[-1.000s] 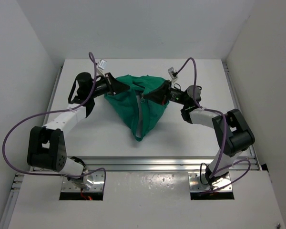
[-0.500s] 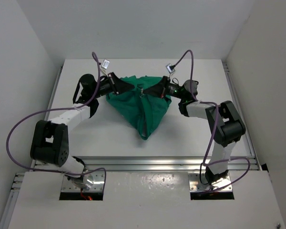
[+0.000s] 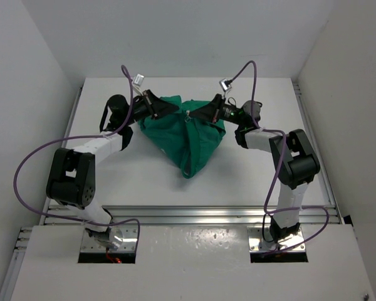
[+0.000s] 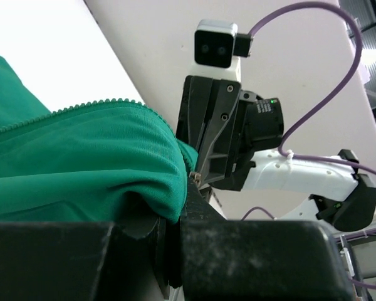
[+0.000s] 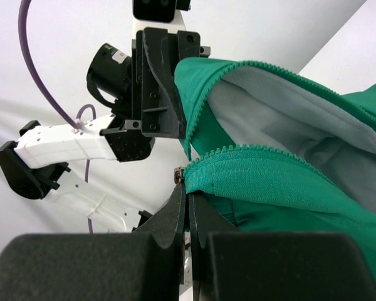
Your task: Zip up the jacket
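The green jacket (image 3: 187, 135) hangs bunched between my two grippers at the back middle of the table, and its lower tip points toward the near edge. My left gripper (image 3: 159, 107) is shut on the jacket's left upper edge; the left wrist view shows green fabric (image 4: 81, 169) with zipper teeth pinched in that gripper (image 4: 180, 210). My right gripper (image 3: 204, 114) is shut on the right front edge; the right wrist view shows it (image 5: 187, 188) clamped on the zipper tape of the jacket (image 5: 288, 188) beside a small metal end piece. The grey lining shows. The logo and a bit of the patch show.
The white table (image 3: 113, 182) is enclosed by white walls on the left, right and back. Purple cables (image 3: 25, 169) loop from both arms. An aluminium rail (image 3: 188, 213) runs along the near edge. Each gripper faces the other closely, as the left wrist view (image 4: 219, 144) shows.
Both arms have reached farther toward the back of the table with the jacket still held. The jacket has shifted back a little and its lower tip has risen away from the near edge.
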